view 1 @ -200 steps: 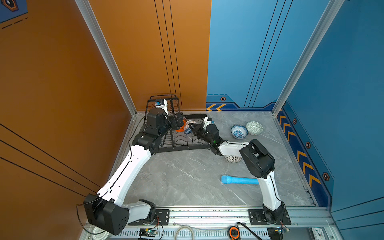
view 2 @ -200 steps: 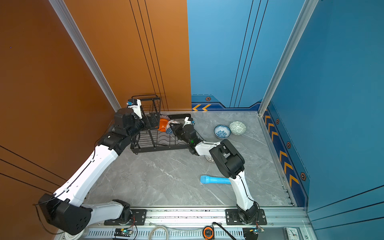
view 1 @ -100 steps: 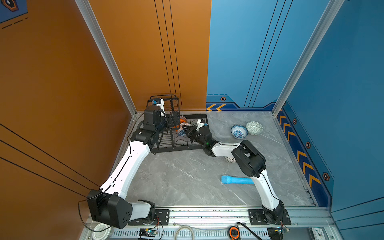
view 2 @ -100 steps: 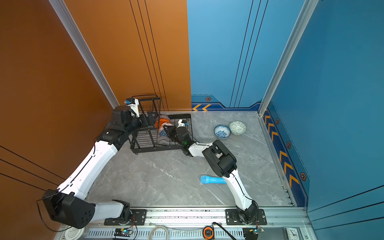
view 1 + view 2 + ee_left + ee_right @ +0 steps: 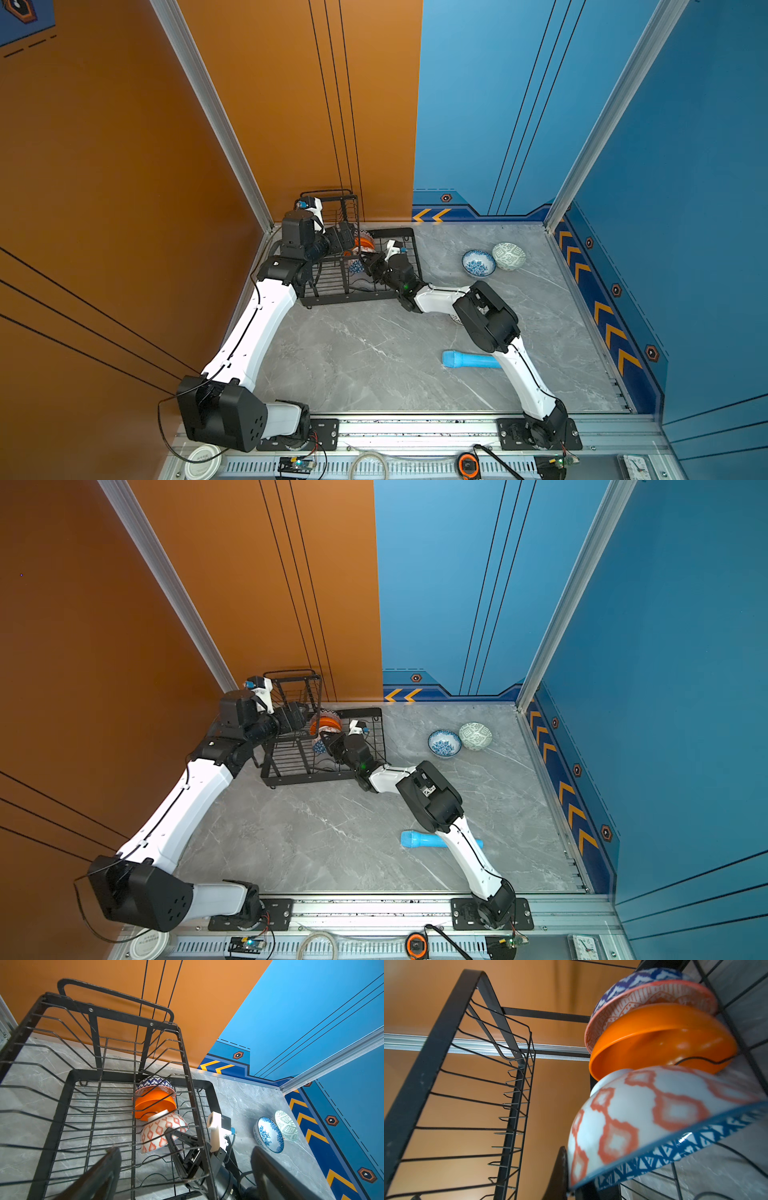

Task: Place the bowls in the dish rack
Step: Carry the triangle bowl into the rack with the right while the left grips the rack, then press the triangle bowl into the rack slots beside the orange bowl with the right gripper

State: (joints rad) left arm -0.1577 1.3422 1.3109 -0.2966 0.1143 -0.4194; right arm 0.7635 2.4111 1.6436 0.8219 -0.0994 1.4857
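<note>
Grey tabletop point(image 5: 353, 365) roomy — L hand point(image 5: 345, 240) gapes empty by rack point(image 5: 83, 1073), R hand point(image 5: 168, 1132) clamped on diamond bowl point(image 5: 158, 1132).

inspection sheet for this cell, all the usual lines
surface: grey marble tabletop, no damage seen
job's things: dish rack in far left corner; blue triangle bowl, plain orange bowl, orange-white diamond bowl on edge in its lower tray; white-blue floral bowl, pale green bowl side by side on tabletop; dotted bowl mostly hidden under right arm
clutter: light blue cylinder lying by right arm
grippers: left gripper open over rack; right gripper shut on orange-white diamond bowl's rim
cables: black cable looping at left arm base
surroundings: orange wall, blue wall
</note>
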